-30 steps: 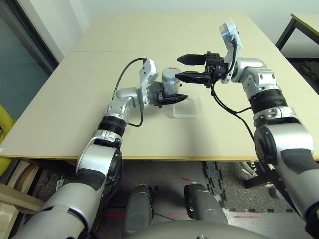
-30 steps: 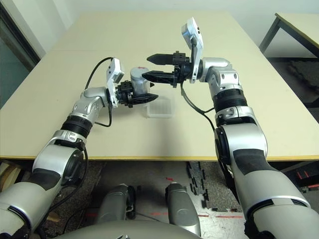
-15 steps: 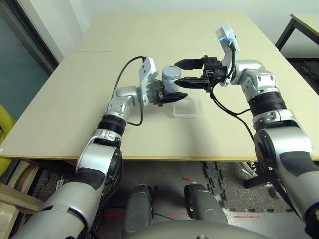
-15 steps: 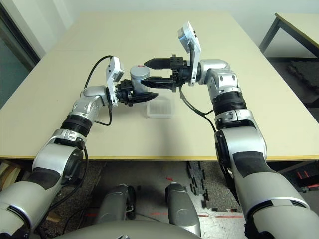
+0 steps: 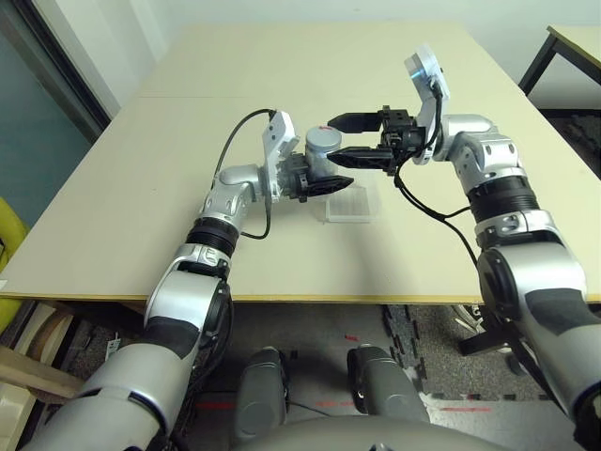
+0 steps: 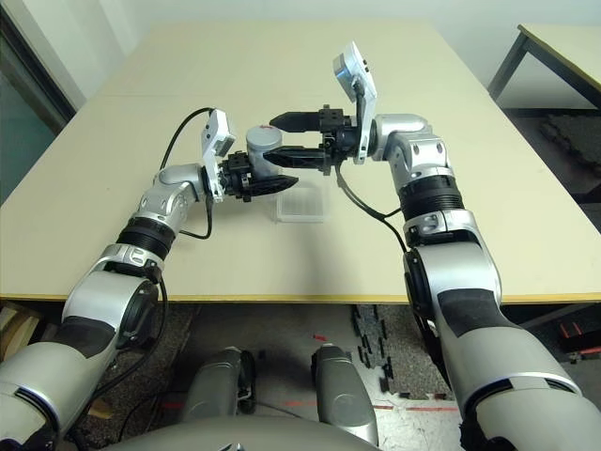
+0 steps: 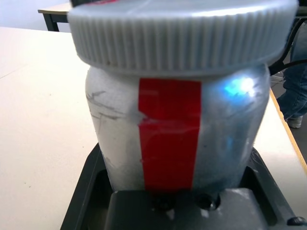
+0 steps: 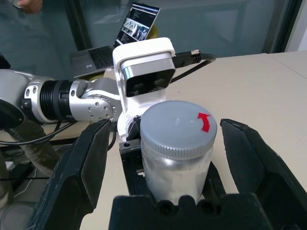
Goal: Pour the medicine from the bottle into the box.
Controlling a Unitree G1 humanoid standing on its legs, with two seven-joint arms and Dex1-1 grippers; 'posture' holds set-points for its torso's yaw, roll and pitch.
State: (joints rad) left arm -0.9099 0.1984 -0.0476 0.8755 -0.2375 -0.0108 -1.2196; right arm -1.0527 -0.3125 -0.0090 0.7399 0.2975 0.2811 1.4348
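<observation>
The bottle [image 5: 321, 148] is held upright above the table [image 5: 141, 188], its long axis vertical and its ribbed grey cap [image 8: 178, 125] uppermost, still screwed on. A red strip [image 7: 169, 139] is seen running down the silvery body, and a red arrow mark is carried on the cap's top. The left gripper [image 5: 324, 183] is pointed level toward the right, and its jaws are closed firmly on the lower body of the bottle. Just beside and below the bottle, the box [image 5: 349, 205] is seen lying flat on the table, not touched by either arm; whether anything lies in it cannot be told. The medicine cannot be made out. Further right, the right gripper [image 5: 340, 138] is pointed level toward the left, at the height of the cap. Its jaws are spread wide, one black finger [image 8: 76, 167] standing on either side of the cap, with a clear gap left on both sides; nothing is held by them.
</observation>
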